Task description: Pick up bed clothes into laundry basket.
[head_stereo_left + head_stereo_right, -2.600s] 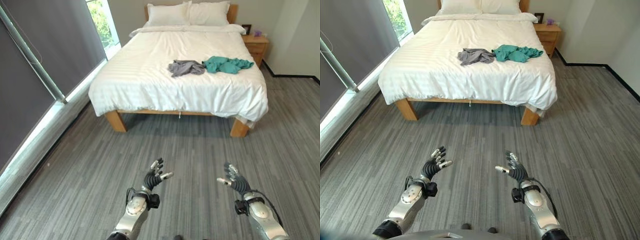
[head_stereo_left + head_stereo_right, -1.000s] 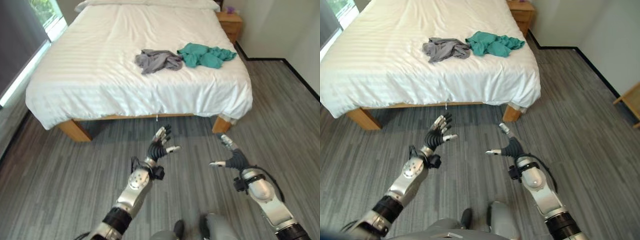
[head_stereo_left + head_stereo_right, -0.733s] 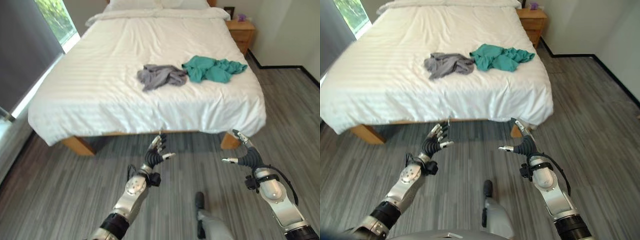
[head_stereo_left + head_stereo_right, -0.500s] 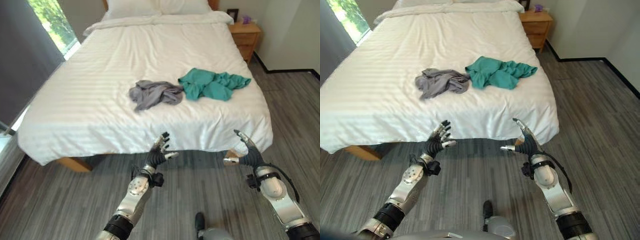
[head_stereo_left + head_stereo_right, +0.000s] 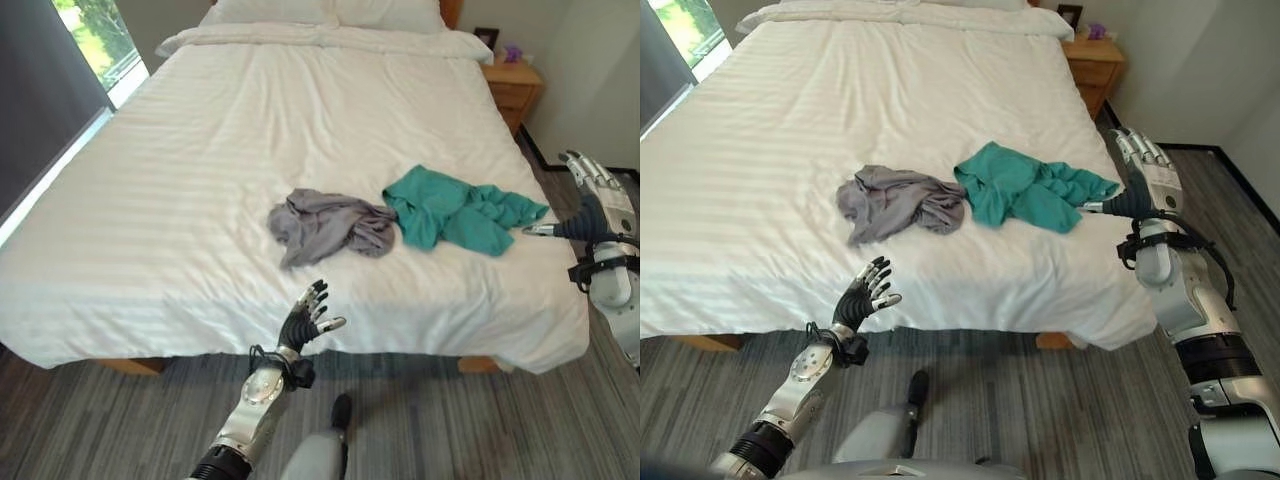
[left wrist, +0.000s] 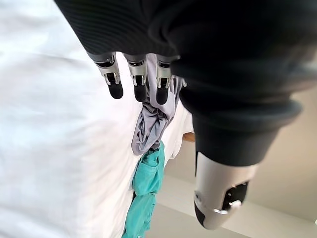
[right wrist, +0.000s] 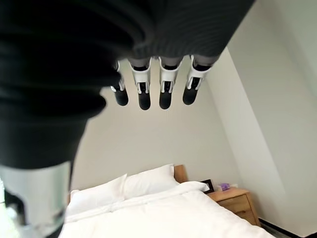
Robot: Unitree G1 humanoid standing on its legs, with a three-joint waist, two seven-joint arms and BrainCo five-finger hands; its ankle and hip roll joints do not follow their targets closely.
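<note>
A wide bed point(image 5: 200, 200) under a white striped cover filled most of the room, with two white pillows point(image 5: 330, 12) against a wooden headboard point(image 5: 451, 10). A wooden nightstand point(image 5: 1098, 62) stood beside it in the corner by pale walls point(image 5: 1180, 60) with dark skirting. Daylight came through a window point(image 5: 95, 40) beside a dark blind point(image 5: 35, 110). The floor point(image 5: 1060, 420) was grey plank.

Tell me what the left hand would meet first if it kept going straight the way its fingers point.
Probably the grey garment. The open left hand points forward over the bed's near edge towards it; depth is uncertain, so it might brush the white sheet first.
</note>
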